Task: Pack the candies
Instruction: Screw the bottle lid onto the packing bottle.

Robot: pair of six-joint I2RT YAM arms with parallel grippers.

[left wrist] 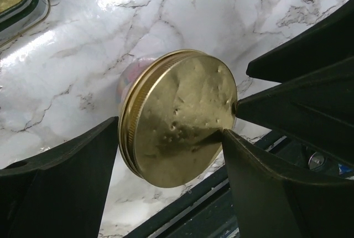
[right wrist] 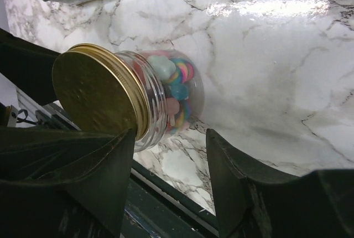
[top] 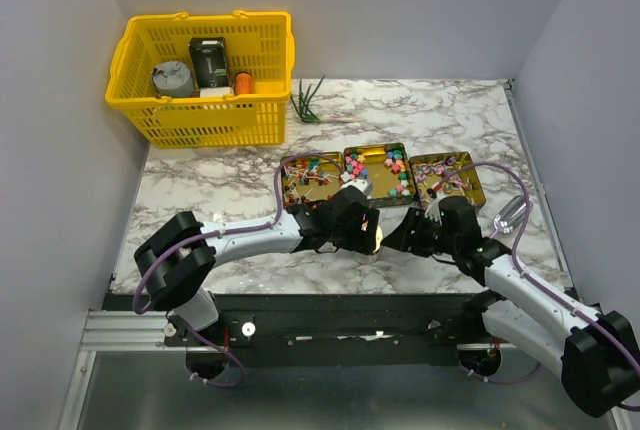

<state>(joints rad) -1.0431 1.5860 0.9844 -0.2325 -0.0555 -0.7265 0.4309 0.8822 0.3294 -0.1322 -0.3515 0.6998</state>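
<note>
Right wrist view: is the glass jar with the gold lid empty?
No, the glass jar holds a pile of coloured candies, visible through its clear wall just behind the gold lid.

You have no lettering, number or brand that can be read in any of the three views. The dark box (top: 208, 60) in the yellow basket (top: 200, 122), at the far left corner of the tabletop, carries a pale greenish patch on its face (it may be a label), but it is too small to make out. The gold lid (left wrist: 182, 122) near the tabletop's near edge shows you only dents and glare on its face.
</note>
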